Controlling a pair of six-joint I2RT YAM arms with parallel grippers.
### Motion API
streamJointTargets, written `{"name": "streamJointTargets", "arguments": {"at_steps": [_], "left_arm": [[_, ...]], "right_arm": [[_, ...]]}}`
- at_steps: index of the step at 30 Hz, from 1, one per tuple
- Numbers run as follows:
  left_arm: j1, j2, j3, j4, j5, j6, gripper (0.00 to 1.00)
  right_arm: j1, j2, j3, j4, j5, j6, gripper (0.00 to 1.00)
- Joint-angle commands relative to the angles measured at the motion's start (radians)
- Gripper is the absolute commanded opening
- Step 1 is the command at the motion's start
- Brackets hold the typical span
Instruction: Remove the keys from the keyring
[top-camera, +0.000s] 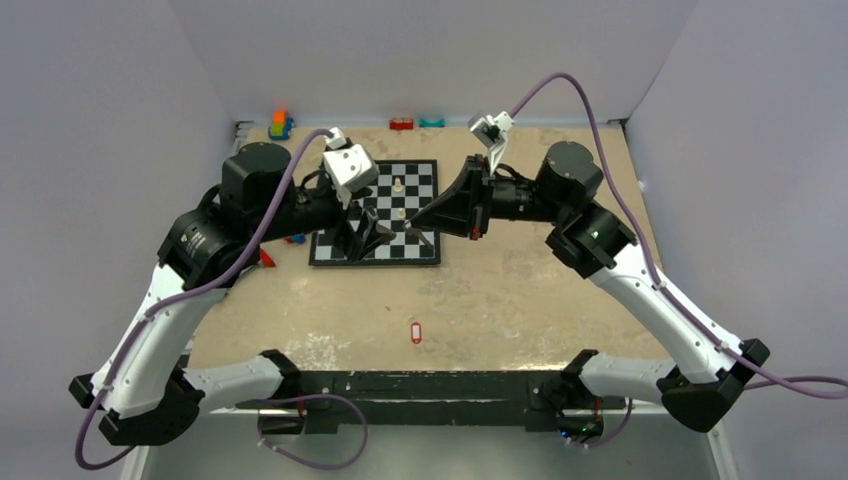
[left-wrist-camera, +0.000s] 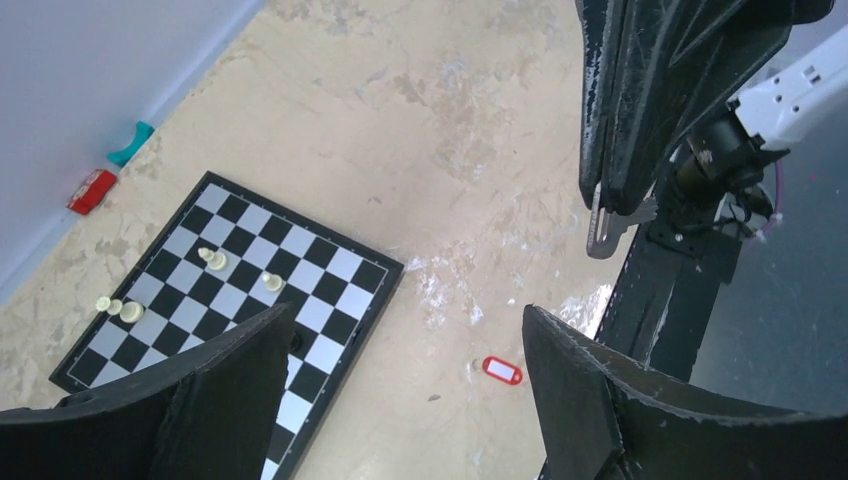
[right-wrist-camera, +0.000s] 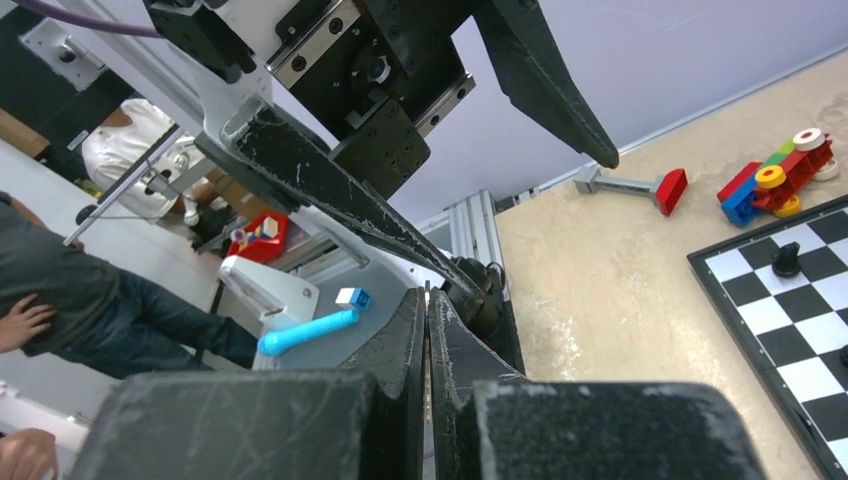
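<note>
My right gripper (top-camera: 418, 221) is shut on a thin silver key (left-wrist-camera: 598, 224). The key's end sticks out below its closed fingers (left-wrist-camera: 625, 110) in the left wrist view. In the right wrist view the key shows only as a metal edge between the pressed jaws of the right gripper (right-wrist-camera: 427, 300). My left gripper (top-camera: 372, 238) is open and empty over the chessboard, just left of the right gripper, and its wide-open fingers (right-wrist-camera: 330, 195) show there too. A red key tag (top-camera: 416, 331) lies alone on the table near the front, also seen between the left gripper's fingertips (left-wrist-camera: 407, 320) as a small red tag (left-wrist-camera: 501, 370). I cannot make out a ring.
A chessboard (top-camera: 422, 176) lies mid-table with a few pale chess pieces (top-camera: 398, 185). Toy blocks (top-camera: 281, 123) sit at the back left corner. A red piece (top-camera: 402, 123) and a teal piece (top-camera: 432, 122) lie along the back wall. A small red object (top-camera: 266, 257) is left of the board.
</note>
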Motion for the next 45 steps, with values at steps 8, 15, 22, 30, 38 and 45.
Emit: {"name": "streamJointTargets", "arguments": {"at_steps": [8,15,22,30,38,45], "left_arm": [[0.032,-0.092,-0.200,0.171,-0.157,-0.246,0.85],[0.033,-0.130,-0.363,0.204,-0.231,-0.445,0.85],[0.032,-0.159,-0.509,0.229,-0.242,-0.550,0.90],[0.033,-0.128,-0.559,0.232,-0.298,-0.593,0.95],[0.033,-0.095,-0.607,0.272,-0.312,-0.634,1.00],[0.031,-0.103,-0.624,0.264,-0.368,-0.642,1.00]], "right_arm": [[0.001,-0.053,-0.050,-0.070,0.252,-0.015,0.00],[-0.010,-0.058,-0.204,-0.077,0.428,0.111,0.00],[-0.013,-0.043,-0.370,-0.017,0.505,0.225,0.00],[-0.012,0.006,-0.588,0.119,0.550,0.361,0.00],[0.027,0.050,-0.736,0.232,0.631,0.453,0.00],[0.033,0.098,-0.845,0.333,0.687,0.490,0.00]]}}
